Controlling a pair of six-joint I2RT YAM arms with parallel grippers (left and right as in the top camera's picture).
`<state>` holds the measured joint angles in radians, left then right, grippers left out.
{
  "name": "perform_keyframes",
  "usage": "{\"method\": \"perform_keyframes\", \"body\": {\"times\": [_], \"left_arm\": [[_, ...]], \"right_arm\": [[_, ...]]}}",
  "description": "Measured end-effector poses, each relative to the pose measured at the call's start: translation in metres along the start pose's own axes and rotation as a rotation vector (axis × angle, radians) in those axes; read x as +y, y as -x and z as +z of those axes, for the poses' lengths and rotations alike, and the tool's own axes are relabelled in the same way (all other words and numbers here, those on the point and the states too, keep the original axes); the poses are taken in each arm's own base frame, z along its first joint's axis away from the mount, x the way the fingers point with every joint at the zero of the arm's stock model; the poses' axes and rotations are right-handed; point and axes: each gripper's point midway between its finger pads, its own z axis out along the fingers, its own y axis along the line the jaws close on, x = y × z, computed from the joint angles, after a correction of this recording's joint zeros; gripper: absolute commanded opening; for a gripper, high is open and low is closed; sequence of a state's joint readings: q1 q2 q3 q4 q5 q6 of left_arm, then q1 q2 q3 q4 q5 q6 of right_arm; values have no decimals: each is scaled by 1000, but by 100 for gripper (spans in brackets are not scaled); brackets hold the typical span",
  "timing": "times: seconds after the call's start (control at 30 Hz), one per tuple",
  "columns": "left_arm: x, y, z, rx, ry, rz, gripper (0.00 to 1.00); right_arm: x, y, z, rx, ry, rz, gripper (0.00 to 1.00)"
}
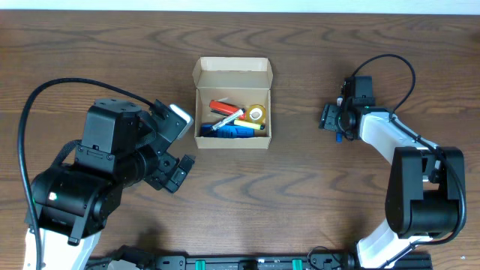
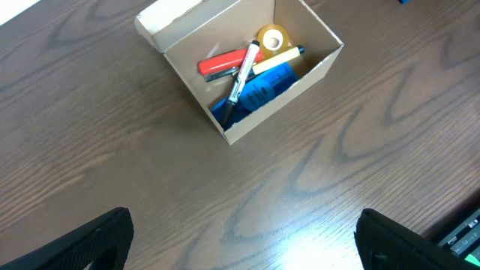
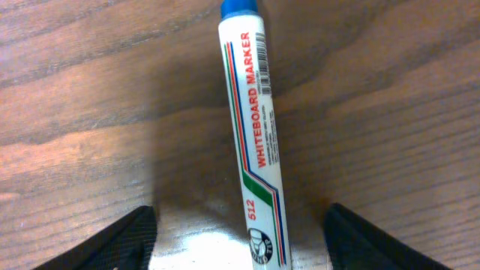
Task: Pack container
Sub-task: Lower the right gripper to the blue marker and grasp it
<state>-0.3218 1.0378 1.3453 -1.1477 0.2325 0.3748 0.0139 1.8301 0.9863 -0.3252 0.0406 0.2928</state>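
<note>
I see the cardboard container (image 1: 232,142), lid up, mid-worktop (image 1: 300,202) toward 12 o'clock, my left gripper (image 2: 240,240) at 8 o'clock spread wide and empty, and my right gripper (image 3: 244,236) at 3 o'clock parted astride a whiteboard marker (image 3: 255,135).

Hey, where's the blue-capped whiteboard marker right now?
In the right wrist view the marker lies on the table between the open right gripper's fingers, right of the container.

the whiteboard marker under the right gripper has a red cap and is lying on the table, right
Not quite: the cap of the whiteboard marker is blue, not red, as the right wrist view shows. It does lie on the table under the right gripper.
</note>
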Motion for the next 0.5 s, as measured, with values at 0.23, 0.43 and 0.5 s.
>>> {"method": "perform_keyframes", "body": {"times": [0.23,0.43,0.5], "left_arm": [[0,0,0,0,0,0,95],[0,0,0,0,0,0,95],[0,0,0,0,0,0,95]], "right_arm": [[-3,0,1,-9,-15,2,40],[-4,-2,1,-3,-18,2,21],[-4,-5,0,15,-17,3,18]]}}
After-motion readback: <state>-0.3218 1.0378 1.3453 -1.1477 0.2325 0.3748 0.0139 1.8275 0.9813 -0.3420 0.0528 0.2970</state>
